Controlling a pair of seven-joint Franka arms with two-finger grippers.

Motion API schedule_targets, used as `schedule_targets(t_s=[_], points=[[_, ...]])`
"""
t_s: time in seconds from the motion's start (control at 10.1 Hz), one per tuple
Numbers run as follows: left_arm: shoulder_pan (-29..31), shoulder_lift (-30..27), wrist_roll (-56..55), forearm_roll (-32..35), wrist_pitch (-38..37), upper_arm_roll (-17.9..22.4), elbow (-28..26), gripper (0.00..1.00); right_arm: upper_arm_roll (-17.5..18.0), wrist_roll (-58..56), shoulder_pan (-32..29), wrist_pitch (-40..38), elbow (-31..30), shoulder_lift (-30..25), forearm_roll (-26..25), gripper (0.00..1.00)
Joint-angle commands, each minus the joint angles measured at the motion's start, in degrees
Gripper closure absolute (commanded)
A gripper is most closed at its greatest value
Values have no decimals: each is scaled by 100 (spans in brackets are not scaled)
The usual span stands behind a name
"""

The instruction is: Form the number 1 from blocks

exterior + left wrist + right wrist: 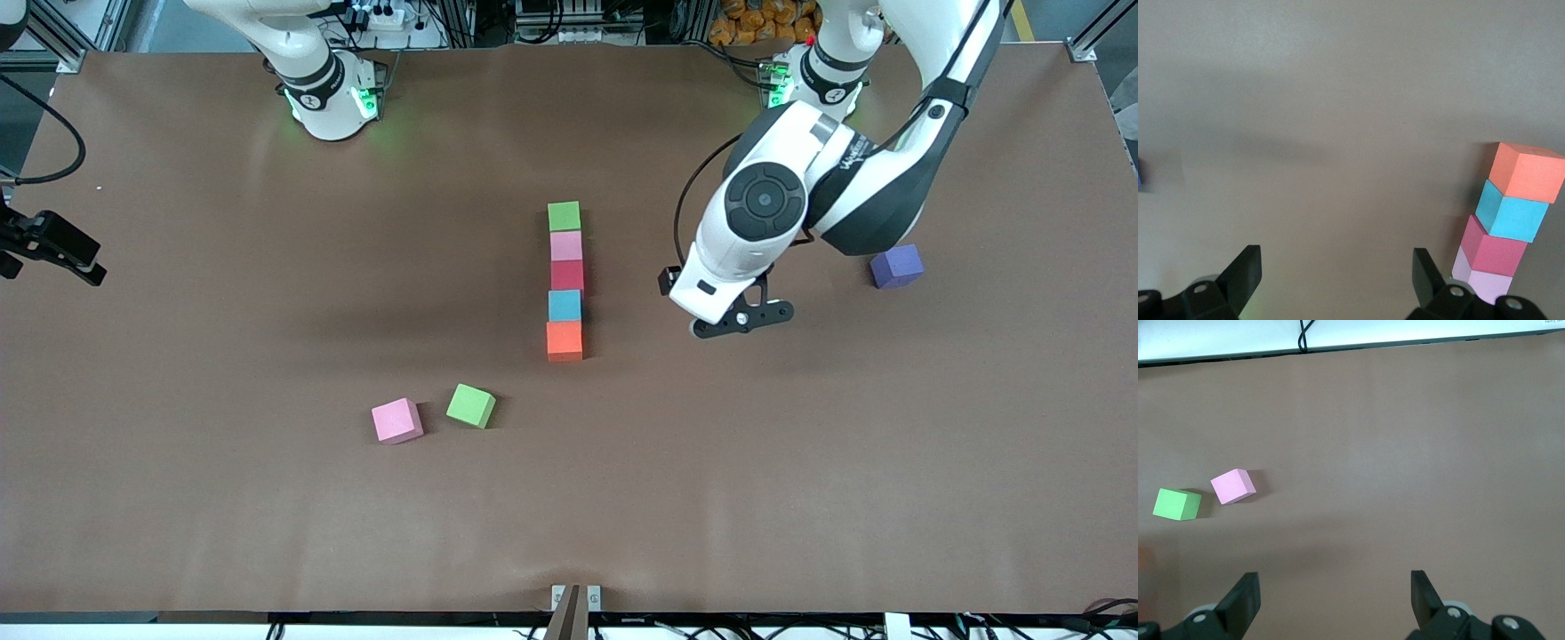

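Note:
Five blocks lie in a straight touching column mid-table: green (564, 216) nearest the robots' bases, then pink (565, 245), red (567, 275), light blue (564, 305) and orange (564, 340). A loose pink block (396, 420) and a loose green block (470, 405) lie nearer the front camera, toward the right arm's end. The purple block (896, 266) sits alone toward the left arm's end. My left gripper (742, 320) (1336, 263) hangs open and empty over bare table between the column and the purple block. My right gripper (1333, 587) is open and empty, shown also at the front view's left edge.
The left wrist view shows orange (1527, 172), light blue (1511, 213), red (1493, 251) and pink (1481, 281) beside one finger. The right wrist view holds the loose pink (1233, 485) and green (1177, 504) blocks. My right gripper (53, 244) overhangs the right arm's end.

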Motion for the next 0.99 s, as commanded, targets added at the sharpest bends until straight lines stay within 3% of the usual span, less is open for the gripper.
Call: schedule_targets(t_s=[0.0, 0.2, 0.6, 0.9], points=[[604, -414, 519, -5, -55, 73, -66, 0, 59, -2, -62, -65, 43, -20, -9, 0], [1054, -617, 1039, -23, -55, 55, -30, 0, 59, -2, -62, -65, 43, -20, -9, 0], [1396, -1152, 1915, -40, -73, 73, -83, 0, 59, -2, -62, -65, 43, -20, -1, 0], [1153, -1452, 2613, -443, -284, 651, -30, 0, 59, -2, -62, -65, 43, -20, -9, 0]])
